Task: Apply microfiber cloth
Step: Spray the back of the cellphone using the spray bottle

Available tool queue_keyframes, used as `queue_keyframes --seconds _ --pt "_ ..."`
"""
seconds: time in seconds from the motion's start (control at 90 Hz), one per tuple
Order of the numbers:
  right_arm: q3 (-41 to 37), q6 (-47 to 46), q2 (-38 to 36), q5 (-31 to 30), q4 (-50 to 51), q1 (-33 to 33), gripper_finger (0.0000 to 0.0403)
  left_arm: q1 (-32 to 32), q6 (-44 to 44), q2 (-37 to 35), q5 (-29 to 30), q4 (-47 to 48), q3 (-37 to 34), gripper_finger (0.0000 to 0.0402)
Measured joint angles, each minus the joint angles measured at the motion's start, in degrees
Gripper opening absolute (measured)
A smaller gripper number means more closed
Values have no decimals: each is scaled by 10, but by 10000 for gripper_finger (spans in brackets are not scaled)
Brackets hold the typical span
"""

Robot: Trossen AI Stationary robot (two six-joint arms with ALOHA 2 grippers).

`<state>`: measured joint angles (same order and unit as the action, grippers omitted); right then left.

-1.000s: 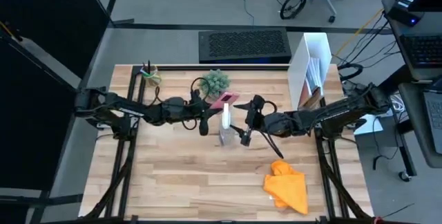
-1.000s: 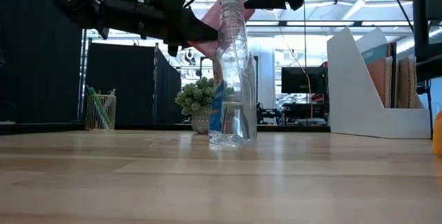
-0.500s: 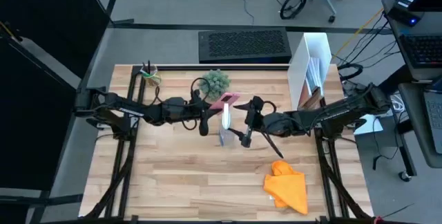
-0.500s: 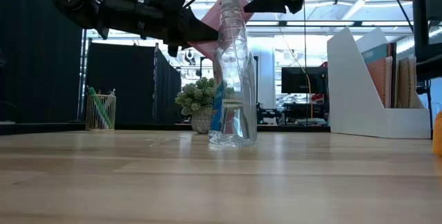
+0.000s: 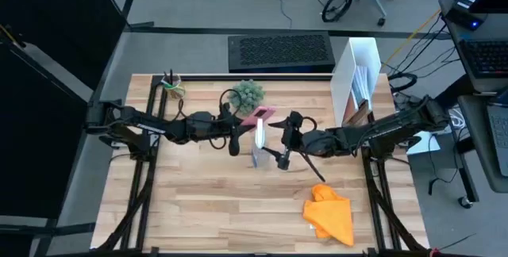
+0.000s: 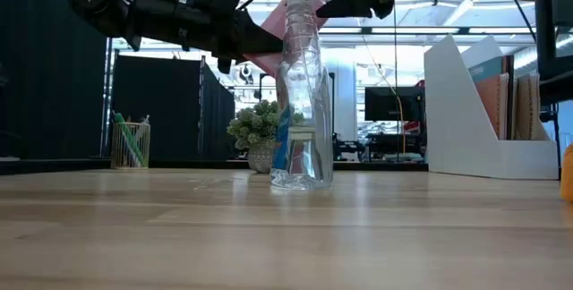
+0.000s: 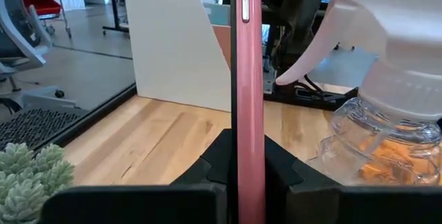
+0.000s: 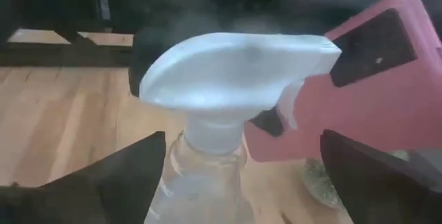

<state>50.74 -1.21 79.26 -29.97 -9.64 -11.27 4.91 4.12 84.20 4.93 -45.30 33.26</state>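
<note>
Cloth, bright orange and crumpled, lies on the bench near the front right corner, well apart from both grippers; only its edge shows at the right border of the low view.

Left gripper is raised above the middle of the bench. Its jaws pinch a phone in a pink case, held on edge; the left wrist view shows the phone standing upright between the two dark fingers, with the case edge facing the camera.

Right gripper hangs just to the right of the spray bottle, level with its white trigger head. Its jaws are spread, one finger on either side of the head in the right wrist view, not touching it. The pink phone case shows just behind the bottle head in that view.

Spray bottle stands upright on the bench between the two grippers; the low view shows its clear body resting on the wood surface.

Other items: a small green plant in a pot sits behind the phone, a pen cup stands at the rear left corner, and a white file holder stands at the rear right.
</note>
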Motion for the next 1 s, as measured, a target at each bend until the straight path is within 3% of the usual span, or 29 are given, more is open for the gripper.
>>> queue_keyframes --seconds 0.089,0.222,0.511,1.0 --pt "0 2 0 11 0 19 359 0 0 0 -3 0 0 15" --pt "0 0 6 90 -9 53 359 0 0 0 -2 0 0 15" --pt "0 36 16 125 -78 60 359 0 0 0 -2 -1 0 15" --pt "0 4 70 106 -130 50 359 0 1 0 -2 -5 0 15"
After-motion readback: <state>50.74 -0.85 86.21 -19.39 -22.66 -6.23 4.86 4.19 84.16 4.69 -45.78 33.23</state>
